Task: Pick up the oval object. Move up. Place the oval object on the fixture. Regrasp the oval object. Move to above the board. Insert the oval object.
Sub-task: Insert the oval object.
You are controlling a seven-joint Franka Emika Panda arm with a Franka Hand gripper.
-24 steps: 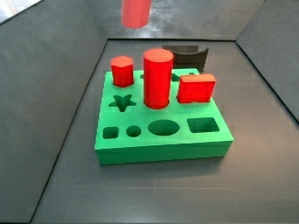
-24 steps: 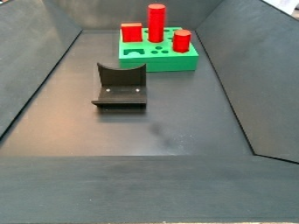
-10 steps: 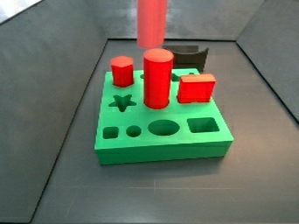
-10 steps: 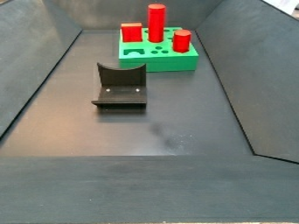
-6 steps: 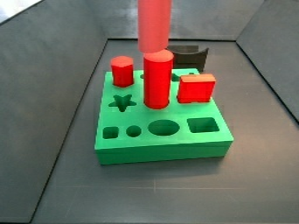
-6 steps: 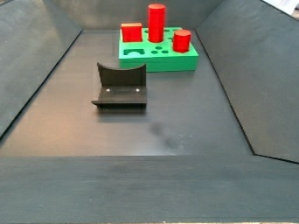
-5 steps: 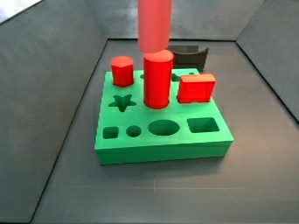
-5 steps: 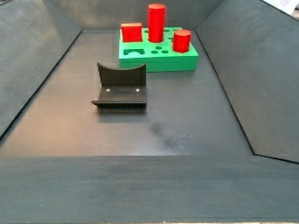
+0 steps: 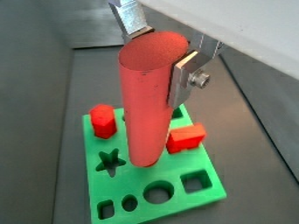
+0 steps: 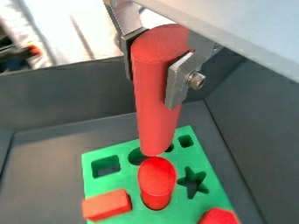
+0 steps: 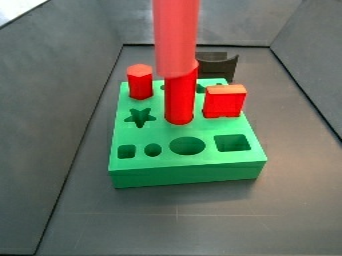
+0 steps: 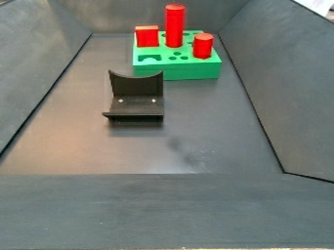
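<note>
My gripper [image 9: 162, 54] is shut on the top end of the oval object [image 9: 146, 105], a long smooth red peg that hangs upright between the silver fingers [image 9: 186, 77]. In both wrist views it hangs above the green board [image 9: 140, 175]; the gripper [image 10: 155, 66] and peg [image 10: 152, 114] show over the board [image 10: 117, 162]. In a side view the peg [image 11: 175, 40] comes down from the frame's top, its lower end in front of the tall round cylinder [image 11: 181, 100] on the board [image 11: 187, 165]; the gripper is out of frame there. The black fixture [image 12: 135, 98] stands empty, apart from the board [image 12: 177, 66].
On the board stand a short hexagonal peg [image 11: 139, 80] and a red square block [image 11: 225, 100]. Open star, round, oval and square holes lie along its near side [image 11: 187, 147]. Grey sloped walls enclose the floor [image 12: 170, 146]. The fixture [image 11: 221, 62] is behind the board.
The oval object has come down steadily from the top of a side view, its lower end now level with the tall cylinder's top. Board, pegs and fixture have not moved.
</note>
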